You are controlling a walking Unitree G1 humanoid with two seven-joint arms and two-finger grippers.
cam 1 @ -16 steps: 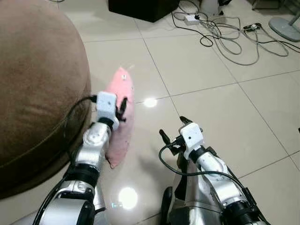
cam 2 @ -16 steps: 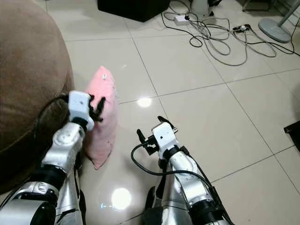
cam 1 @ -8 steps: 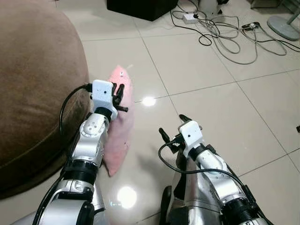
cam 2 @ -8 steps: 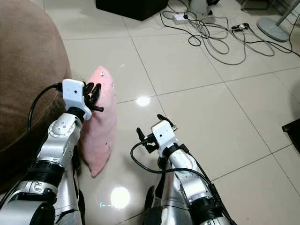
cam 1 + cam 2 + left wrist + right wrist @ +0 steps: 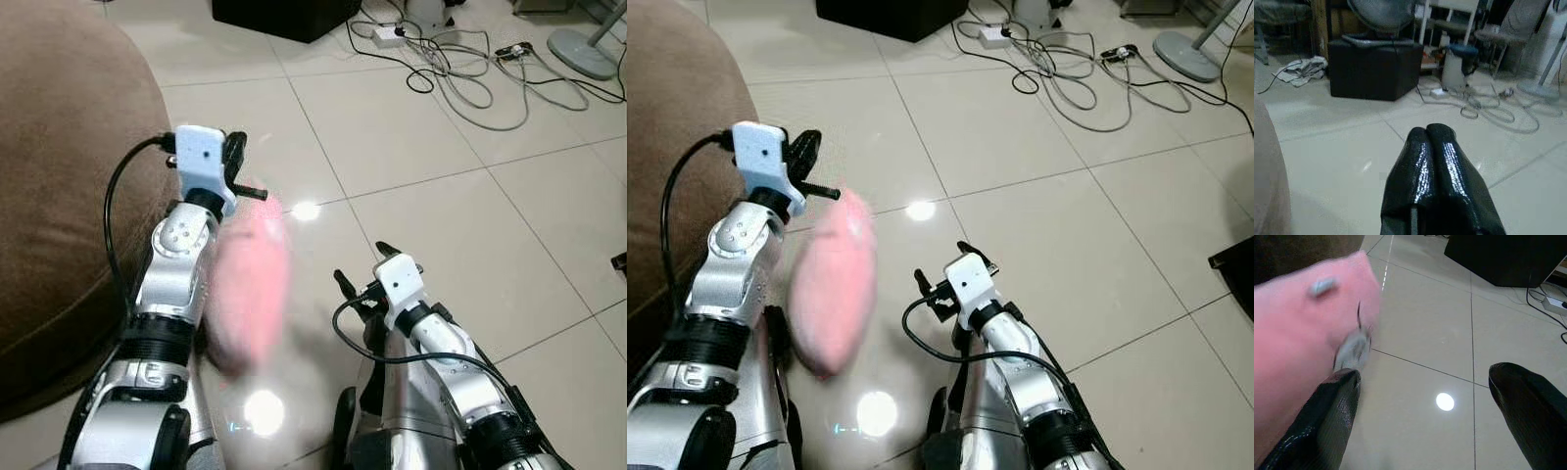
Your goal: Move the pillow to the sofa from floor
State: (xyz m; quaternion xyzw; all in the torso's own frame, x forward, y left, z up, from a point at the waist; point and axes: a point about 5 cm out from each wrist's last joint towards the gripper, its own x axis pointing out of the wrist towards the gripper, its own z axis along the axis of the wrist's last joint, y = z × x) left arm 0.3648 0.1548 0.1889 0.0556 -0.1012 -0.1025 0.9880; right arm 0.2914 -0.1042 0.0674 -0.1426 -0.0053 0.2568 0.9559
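The pink pillow [image 5: 250, 284] is a motion-blurred shape low beside the brown sofa [image 5: 59, 196], just over the tiled floor. My left gripper [image 5: 235, 162] is raised above the pillow's top, next to the sofa's edge. In the left wrist view its fingers [image 5: 1430, 147] are pressed together with nothing between them. My right gripper [image 5: 362, 266] hovers low over the floor to the right of the pillow, open and empty. In the right wrist view the pillow [image 5: 1303, 333] lies beside one of its fingers [image 5: 1327, 421].
Bare tiles stretch ahead and to the right. A tangle of cables [image 5: 470, 78] and a power strip [image 5: 387, 29] lie at the far side, beside a black box [image 5: 284, 15] and a fan base [image 5: 588, 49]. The sofa bulges along the left.
My left gripper rose and swung towards the sofa. The pillow came out of its grip and now blurs below it, lower and further right. My right gripper has stayed put.
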